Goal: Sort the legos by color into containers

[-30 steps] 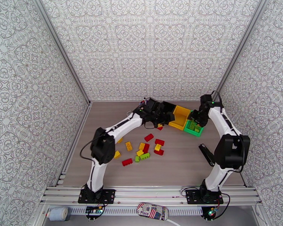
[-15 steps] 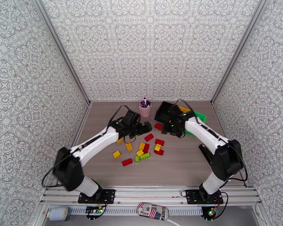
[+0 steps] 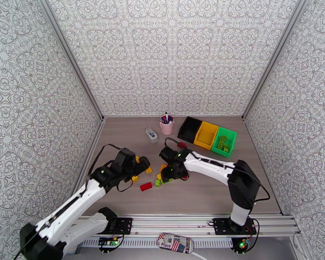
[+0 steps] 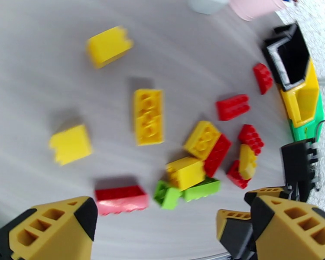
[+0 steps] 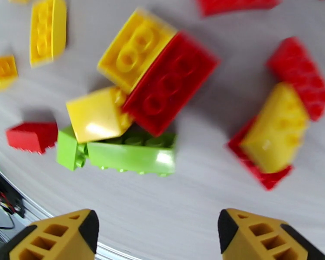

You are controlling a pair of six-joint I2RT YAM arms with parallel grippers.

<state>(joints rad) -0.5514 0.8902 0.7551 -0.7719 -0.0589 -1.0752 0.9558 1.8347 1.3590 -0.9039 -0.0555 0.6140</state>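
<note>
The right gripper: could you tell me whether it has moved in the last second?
Yes. The right gripper has moved away from the green bin, leftward and nearer, to above the loose legos.

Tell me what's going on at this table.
Two robot arms are sorting legos by color into a row of three containers. Both grippers are open and empty. The left gripper hangs above the loose red, yellow and green bricks on the table. The right gripper hovers over the clump with the long green brick. The green bin already holds a few green bricks; the yellow bin looks empty.
</note>
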